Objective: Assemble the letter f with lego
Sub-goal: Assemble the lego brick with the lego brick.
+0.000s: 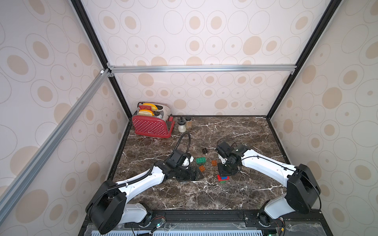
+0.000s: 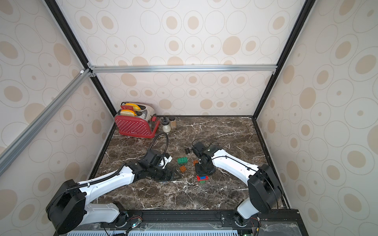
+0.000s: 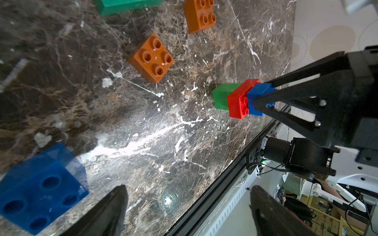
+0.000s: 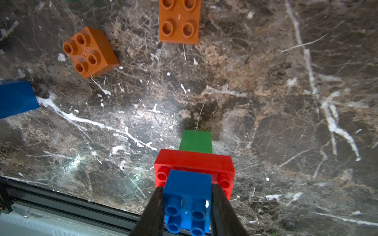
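Note:
A small lego stack (image 1: 223, 179) (image 2: 202, 179) stands on the marble near the front: a green brick (image 4: 196, 142) at the bottom, a red oblong brick (image 4: 194, 161) on it, and a blue square brick (image 4: 188, 194) on top. My right gripper (image 4: 187, 204) (image 1: 224, 175) reaches down from above and is shut on that blue brick. My left gripper (image 3: 188, 187) (image 1: 199, 173) hovers low to the left of the stack, open and empty. Beside it lies a loose blue brick (image 3: 41, 190). Two orange square bricks (image 1: 202, 168) (image 1: 214, 162), a green oblong brick (image 1: 200, 160) and a black brick (image 1: 204, 150) lie loose behind.
A red dotted toaster (image 1: 152, 125) stands in the back left corner with two small jars (image 1: 182, 125) beside it. The table's black front rail (image 3: 225, 179) runs in front of the stack, on the side of my arm bases. Patterned walls close in three sides.

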Controlling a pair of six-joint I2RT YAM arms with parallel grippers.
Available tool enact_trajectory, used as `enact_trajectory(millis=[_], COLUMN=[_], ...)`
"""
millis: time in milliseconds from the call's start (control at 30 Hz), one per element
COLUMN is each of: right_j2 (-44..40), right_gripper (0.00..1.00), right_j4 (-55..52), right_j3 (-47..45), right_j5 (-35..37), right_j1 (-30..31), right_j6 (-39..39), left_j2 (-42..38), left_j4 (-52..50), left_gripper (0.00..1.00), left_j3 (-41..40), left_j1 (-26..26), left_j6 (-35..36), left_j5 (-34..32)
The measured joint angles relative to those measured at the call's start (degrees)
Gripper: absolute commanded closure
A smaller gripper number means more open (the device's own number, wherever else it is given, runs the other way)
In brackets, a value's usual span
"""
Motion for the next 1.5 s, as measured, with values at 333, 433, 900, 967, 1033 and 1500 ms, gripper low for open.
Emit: enact_trajectory(millis=[333,433,900,967,1033,1500], right_j2=[-0.37,-0.66,2.45,2.86,3.21,3.52], right_gripper=[0.74,0.74,0.70,0.69,0.68,0.60], right_j4=[1.05,1.42,-3.23,-3.78,-4.20,-5.25], right_j3=[-1.01,-1.38,3.69,4.20,4.61,5.11], right_j5=[1.33,1.33,1.97,1.99,1.97,2.60], right_j1=[1.05,1.05,1.33,1.33,1.33,1.62], right_j6=[0.81,0.87,-0.37,-0.74,-1.03,-1.75], left_j2=[-0.02,-0.02,-0.02,-0.02,-0.02,-0.02], left_j4=[-0.39,-0.39,-0.44,-0.57,-0.68,-0.74], left_gripper=[0.04,0.04,0.04,0.04,0.04,0.03], left_j3=[0.00,0.00,0.00,0.00,0.00,0.00], left_j1=[0.02,0.02,0.02,0.02,0.02,0.28], left_j6=[0.17,0.17,0.26,0.39,0.48,0.79], left_j5=[-0.22,-0.24,-0.39,-0.42,-0.44,-0.79])
